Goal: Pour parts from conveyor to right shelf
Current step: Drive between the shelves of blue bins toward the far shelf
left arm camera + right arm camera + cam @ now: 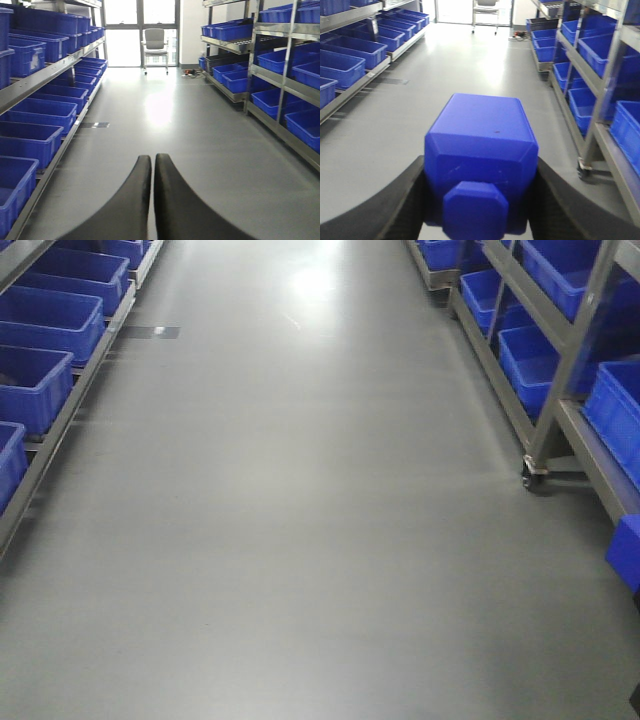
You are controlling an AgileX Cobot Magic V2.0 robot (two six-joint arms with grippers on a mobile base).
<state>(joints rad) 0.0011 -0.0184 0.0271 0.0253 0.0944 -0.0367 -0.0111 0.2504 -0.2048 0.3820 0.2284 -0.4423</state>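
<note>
**A:** Where is the block?

**B:** In the right gripper [481,172], which is pinching the block [480,125] by its two sides, knob towards the wrist camera. It hangs over the floor [300,500], out in the aisle and not yet level with any bin of the right shelf [602,95].

**A:** And the left gripper?

**B:** The left gripper [152,161] has its fingers pressed together with nothing between them, farther out from the right shelf, pointing down the aisle.

**A:** What worries you from here?

**B:** The hold, first. I judge the block's faces to be smooth plastic, and only the flanks are caught, so a jolt from the base or a quick swing towards the right shelf could let it slide out and drop.

**A:** And at the shelf itself?

**B:** Its steel post and castor foot stand proud of the bins [585,107]. A turn made too close could knock the arm or the block against them. Tipping too soon would send the block onto the rail or the floor rather than into a bin. It is also the same blue as the bins, so a miss might be hard to spot.

**A:** Anything farther off?

**B:** A chair [155,42] by the window, well beyond the right shelf's end. No conveyor is in view.
</note>
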